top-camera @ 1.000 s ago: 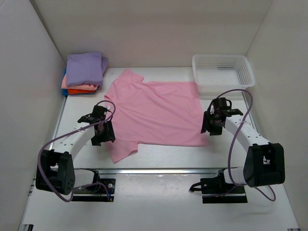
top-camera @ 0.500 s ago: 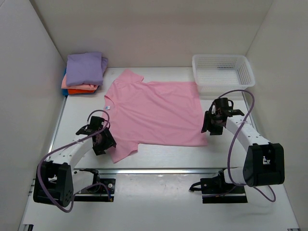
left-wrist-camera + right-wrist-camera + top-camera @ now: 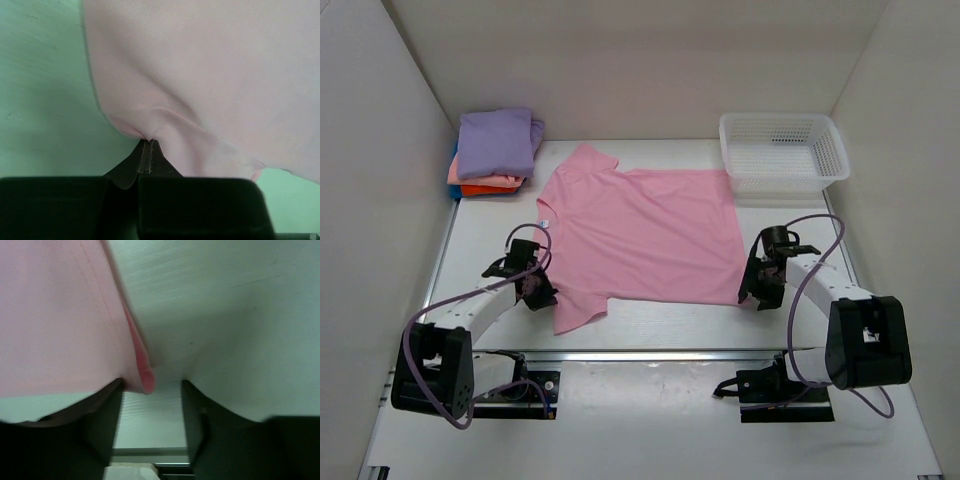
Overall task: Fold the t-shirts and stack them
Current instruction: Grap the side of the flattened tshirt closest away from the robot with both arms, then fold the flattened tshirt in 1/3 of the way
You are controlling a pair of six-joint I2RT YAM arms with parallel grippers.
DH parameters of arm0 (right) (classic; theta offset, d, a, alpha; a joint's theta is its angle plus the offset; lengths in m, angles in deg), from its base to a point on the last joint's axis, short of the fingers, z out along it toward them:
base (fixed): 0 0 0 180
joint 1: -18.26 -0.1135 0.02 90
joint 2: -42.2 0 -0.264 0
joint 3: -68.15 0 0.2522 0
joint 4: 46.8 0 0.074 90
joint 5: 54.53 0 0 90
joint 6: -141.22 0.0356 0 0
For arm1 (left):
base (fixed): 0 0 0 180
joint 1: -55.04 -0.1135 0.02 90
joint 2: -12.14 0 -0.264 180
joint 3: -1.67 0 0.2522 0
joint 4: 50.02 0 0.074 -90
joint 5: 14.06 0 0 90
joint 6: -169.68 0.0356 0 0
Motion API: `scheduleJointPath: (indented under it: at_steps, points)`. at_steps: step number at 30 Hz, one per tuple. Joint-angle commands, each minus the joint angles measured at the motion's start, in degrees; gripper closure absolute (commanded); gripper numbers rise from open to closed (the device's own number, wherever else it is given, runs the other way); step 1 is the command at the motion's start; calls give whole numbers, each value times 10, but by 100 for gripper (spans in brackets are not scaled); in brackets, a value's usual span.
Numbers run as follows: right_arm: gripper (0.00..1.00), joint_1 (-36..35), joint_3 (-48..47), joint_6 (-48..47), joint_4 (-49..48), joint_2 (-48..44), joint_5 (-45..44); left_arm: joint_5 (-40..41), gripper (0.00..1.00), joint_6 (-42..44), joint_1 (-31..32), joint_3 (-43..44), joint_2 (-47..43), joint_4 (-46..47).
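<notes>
At the desk's near edge, the left jaws are pinched shut on the pink t-shirt by its near sleeve. The right jaws stand apart around its hem corner. It lies spread, apparently with no fold made; the folded t-shirts sit stacked far left.

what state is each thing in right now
pink t-shirt, spread flat on the table, unfolded
folded t-shirts, stacked at the far left, lavender on top
left claw, shut on the pink t-shirt's edge by the near sleeve
right claw, open, the shirt's near right corner between its jaws
basket, upright at the far right
</notes>
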State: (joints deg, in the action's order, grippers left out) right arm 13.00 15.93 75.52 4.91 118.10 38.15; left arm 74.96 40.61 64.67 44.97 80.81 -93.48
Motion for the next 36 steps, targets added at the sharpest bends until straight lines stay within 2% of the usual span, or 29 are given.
scheduleJointPath:
  at_steps: [1, 2, 3, 9, 13, 16, 19, 22, 28, 36]
  points:
    - [57, -10, 14, 36, -27, -7, 28, -15, 100, 0, 12, -22, -19, -33]
    - [82, -17, 13, 37, -33, -1, 23, -17, 100, 0, 13, -24, -24, -40]
    - [100, -26, 12, 34, -34, -1, 22, -21, 100, 3, 16, -21, -37, -50]
    - [100, -46, -6, 40, 19, -53, 13, -33, 100, -2, 36, 7, -128, -140]
    - [100, -52, -19, 49, 77, -125, 11, -75, 100, -5, 0, 22, -204, -187]
    - [100, -41, -25, 46, 114, -167, 22, -55, 100, -9, 30, 26, -229, -219]
    - [100, -21, -16, 34, 136, -184, 34, -60, 100, -13, 24, 5, -255, -230]
    - [100, -34, -19, 41, 140, -189, 35, -58, 100, -16, 20, -10, -271, -237]
    - [100, 8, -31, 0, 119, -146, 77, -31, 100, -16, 3, 42, -245, -206]
    - [100, 46, -143, -43, 106, -10, 95, -73, 100, 10, -64, 145, -60, -100]
